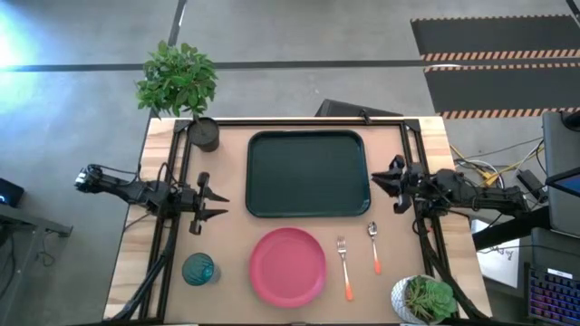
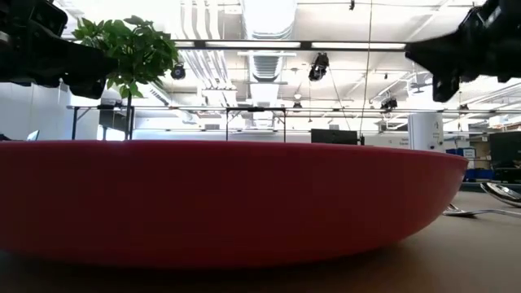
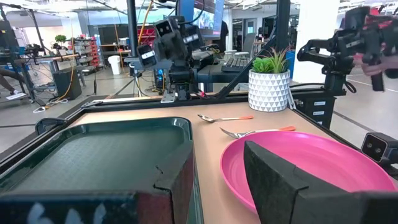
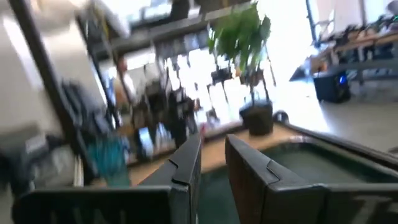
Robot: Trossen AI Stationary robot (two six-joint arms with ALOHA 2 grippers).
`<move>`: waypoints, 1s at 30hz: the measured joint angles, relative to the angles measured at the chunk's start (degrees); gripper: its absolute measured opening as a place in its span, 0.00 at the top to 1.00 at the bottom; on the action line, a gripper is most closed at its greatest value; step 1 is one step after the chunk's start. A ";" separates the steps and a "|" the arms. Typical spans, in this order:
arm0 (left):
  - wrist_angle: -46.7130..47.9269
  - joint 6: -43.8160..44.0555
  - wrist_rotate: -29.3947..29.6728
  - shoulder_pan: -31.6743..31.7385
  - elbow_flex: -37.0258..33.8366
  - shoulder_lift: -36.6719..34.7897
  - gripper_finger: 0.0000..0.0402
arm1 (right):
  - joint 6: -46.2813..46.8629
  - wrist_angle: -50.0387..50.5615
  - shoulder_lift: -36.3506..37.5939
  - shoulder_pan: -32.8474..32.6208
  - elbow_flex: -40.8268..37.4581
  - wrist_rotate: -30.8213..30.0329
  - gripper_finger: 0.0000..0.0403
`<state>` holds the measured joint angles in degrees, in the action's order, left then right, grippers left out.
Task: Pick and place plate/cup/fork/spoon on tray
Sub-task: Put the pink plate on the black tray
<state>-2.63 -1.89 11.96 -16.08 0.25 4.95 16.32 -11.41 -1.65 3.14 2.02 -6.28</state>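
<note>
The dark green tray [image 1: 308,172] lies at the table's middle far side. Near the front edge lie the pink plate [image 1: 287,266], the teal cup [image 1: 199,269] to its left, and to its right the fork [image 1: 344,268] and the spoon [image 1: 373,246], orange handles toward the near edge. My left gripper [image 1: 220,206] is open and empty, left of the tray, pointing right; its wrist view shows the tray [image 3: 93,155] and the plate [image 3: 298,168] past its fingers. My right gripper [image 1: 381,184] hovers at the tray's right rim, pointing left, empty, its fingers a narrow gap apart [image 4: 212,168].
A leafy plant in a dark grey pot [image 1: 204,134] stands at the tray's far left corner. A white patterned pot with a small plant [image 1: 422,299] stands at the near right corner, just right of the fork and spoon. The plate [image 2: 228,203] fills the low view.
</note>
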 joint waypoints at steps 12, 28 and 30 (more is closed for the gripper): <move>-8.95 -0.03 4.71 -0.02 0.00 0.04 0.69 | 3.32 -15.39 0.00 0.00 0.20 -5.93 0.84; -39.15 -0.06 9.11 -0.02 -0.02 0.01 0.69 | 3.62 -16.05 0.00 0.00 0.28 -5.78 0.84; -41.09 -0.04 9.12 -0.02 -0.02 0.00 0.69 | 3.66 -16.07 0.00 0.00 0.28 -5.69 0.84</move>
<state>-43.72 -1.93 21.08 -16.10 0.23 4.95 19.98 -27.49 -1.65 3.14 2.31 -11.97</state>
